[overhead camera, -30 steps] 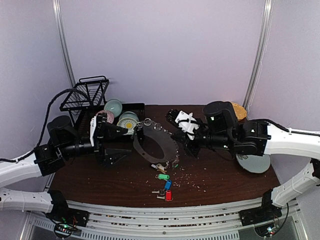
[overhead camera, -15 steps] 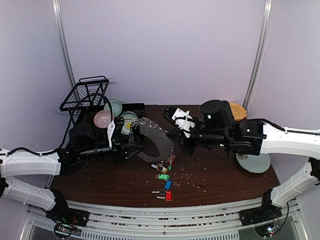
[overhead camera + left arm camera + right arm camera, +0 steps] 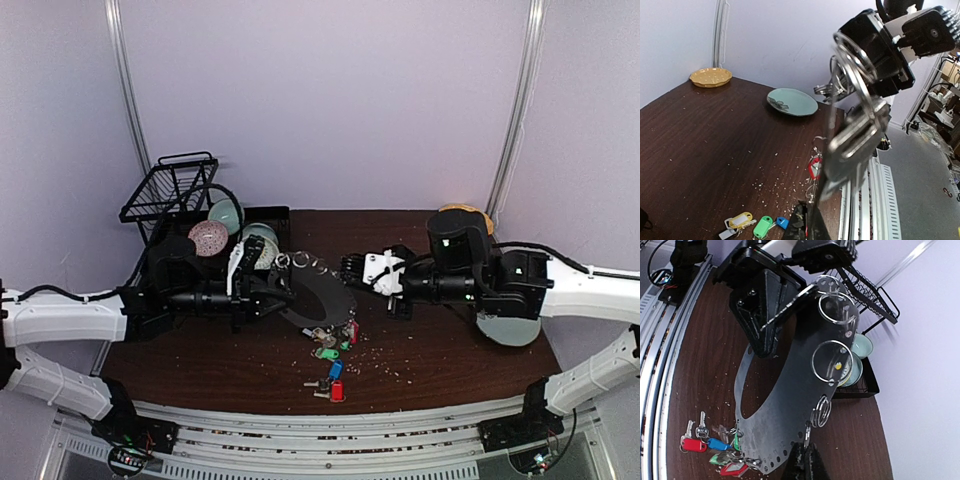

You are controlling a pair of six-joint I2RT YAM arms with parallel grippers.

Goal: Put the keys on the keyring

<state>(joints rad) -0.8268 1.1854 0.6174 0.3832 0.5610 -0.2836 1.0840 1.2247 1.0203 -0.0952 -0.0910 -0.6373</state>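
Observation:
The keyring is a flat dark crescent plate (image 3: 322, 291) with edge holes and silvery split rings (image 3: 832, 361). My left gripper (image 3: 276, 290) is shut on its left edge; in the left wrist view (image 3: 812, 226) the plate (image 3: 852, 143) is edge-on and blurred. My right gripper (image 3: 351, 268) is shut on its right edge (image 3: 808, 463). A red-tagged key (image 3: 352, 331) and others hang from the plate's low end (image 3: 733, 468). Loose keys lie on the table: green tag (image 3: 326, 353), blue tag (image 3: 335, 369), red tag (image 3: 337, 391), and a yellow tag (image 3: 740, 220).
A black wire dish rack (image 3: 176, 189) with a pink plate (image 3: 208, 237), a teal bowl (image 3: 228, 213) and a flowered plate (image 3: 259, 241) stands back left. A teal plate (image 3: 506, 329) and a yellow plate (image 3: 710, 77) lie right. Crumbs dot the dark table (image 3: 420, 345).
My left arm reached right and closed on the plate's left edge. The plate sank lower and flatter toward the table. My right gripper shifted slightly right and down with it.

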